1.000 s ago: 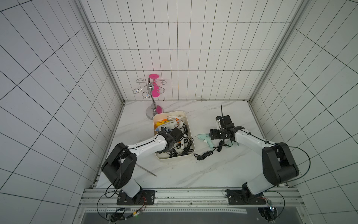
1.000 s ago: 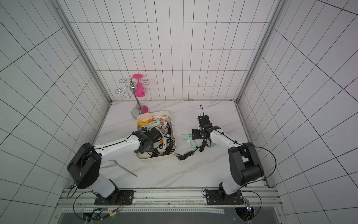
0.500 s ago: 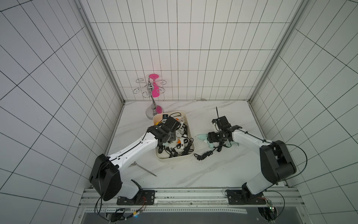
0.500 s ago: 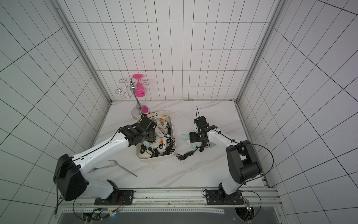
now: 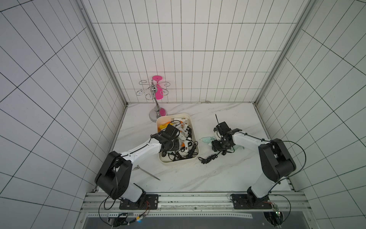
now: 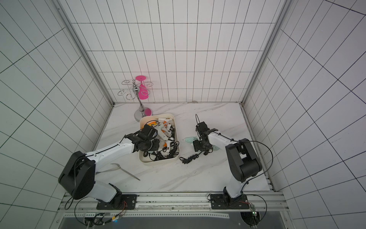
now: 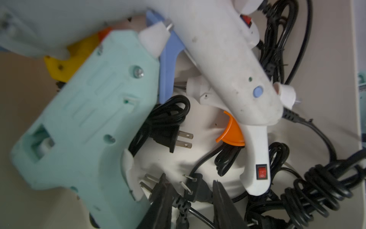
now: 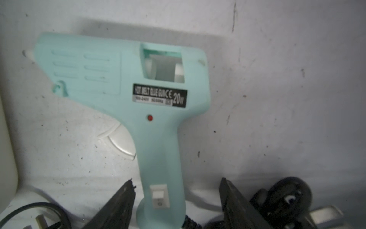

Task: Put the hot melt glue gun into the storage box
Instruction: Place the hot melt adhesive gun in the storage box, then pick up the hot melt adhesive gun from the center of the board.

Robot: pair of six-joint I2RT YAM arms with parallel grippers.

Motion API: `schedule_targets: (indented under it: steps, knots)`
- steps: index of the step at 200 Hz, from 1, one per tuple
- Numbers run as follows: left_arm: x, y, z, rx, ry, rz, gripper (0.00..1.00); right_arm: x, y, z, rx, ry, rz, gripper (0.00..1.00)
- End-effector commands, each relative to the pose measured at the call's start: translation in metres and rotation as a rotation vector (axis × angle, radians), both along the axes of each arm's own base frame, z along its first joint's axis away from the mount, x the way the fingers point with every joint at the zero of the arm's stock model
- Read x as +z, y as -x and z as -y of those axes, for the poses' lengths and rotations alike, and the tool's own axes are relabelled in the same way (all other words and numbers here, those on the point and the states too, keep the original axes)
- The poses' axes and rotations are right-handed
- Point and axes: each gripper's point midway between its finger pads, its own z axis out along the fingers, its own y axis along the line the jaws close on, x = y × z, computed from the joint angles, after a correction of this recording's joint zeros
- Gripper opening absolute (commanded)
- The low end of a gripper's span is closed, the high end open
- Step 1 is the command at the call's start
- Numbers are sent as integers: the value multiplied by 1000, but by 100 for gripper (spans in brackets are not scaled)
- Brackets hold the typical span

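The mint glue gun [image 8: 158,95] lies flat on the surface [image 5: 227,178] just beside the box [image 5: 178,161], outside it, on the right arm's side. Its coiled cord [image 5: 208,158] lies near the box's corner. The right hand [image 8: 177,179] straddles the gun's handle, wide open, neither finger touching. The left hand [image 7: 189,177] hangs over the box, partly open and holding nothing, above a black plug [image 7: 195,190] among other guns [image 7: 227,69].

Both top views: stereo pair, high over near edge, tilted down twd far wall [image 5: 178,59]; nearly same pic, whole table [image 5: 178,178], storage box [image 5: 179,161] centre-left. L wrist cam: v. close, looking down into box. R wrist cam: close over mint glue gun [image 8: 122,79] on table, right of box; box wall at frame edge, shared w/ top views.
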Motion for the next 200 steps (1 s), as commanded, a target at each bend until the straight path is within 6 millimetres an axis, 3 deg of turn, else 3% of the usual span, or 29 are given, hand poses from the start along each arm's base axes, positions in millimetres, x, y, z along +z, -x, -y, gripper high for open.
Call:
schedule_targets:
  steps: [1, 19, 34, 70, 100, 134, 169, 200]
  knots:
    - [-7, 0, 12, -15, 60, -19, 35, 3, -6, 0, 11, 43, -9, 70]
    - [-8, 3, 14, -31, 63, -29, 34, -3, -6, 0, 12, 54, -30, 68]
    - [6, -1, 16, -48, 70, 10, 39, -6, -8, -2, 16, 55, -37, 65]
    - [100, -21, 23, -88, 134, 294, 63, -9, -18, -10, 19, 43, -28, 52]
    - [169, -29, 40, -155, 290, 533, 72, 4, -27, -11, -34, 14, 28, 35]
    - [211, -42, 39, -201, 290, 743, 78, 42, -45, -14, -81, -111, 96, 19]
    - [216, -59, 38, -219, 228, 824, 79, 104, -61, -18, -123, -365, 137, 14]
    - [222, -73, 53, -278, 277, 924, 79, 174, -56, -42, -22, -649, 138, 14]
